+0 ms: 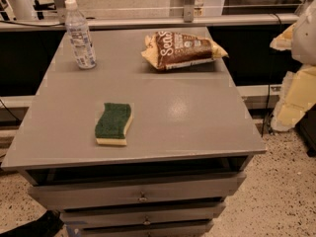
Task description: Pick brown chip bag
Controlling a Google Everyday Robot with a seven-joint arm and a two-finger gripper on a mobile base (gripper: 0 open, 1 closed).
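The brown chip bag (181, 49) lies flat at the far right of the grey table top (197, 117). It is dark brown with tan-yellow ends and white "Sea" lettering facing up. My gripper (282, 83) is at the right edge of the view, off the table's right side and level with the bag, about a bag's length to its right. Its cream-yellow fingers (294, 100) stand apart, open and empty. Nothing touches the bag.
A clear plastic water bottle (80, 36) stands upright at the far left. A green-and-yellow sponge (114, 124) lies front left of centre. Drawers (143, 194) sit under the table top. A rail and glass partition run behind the table.
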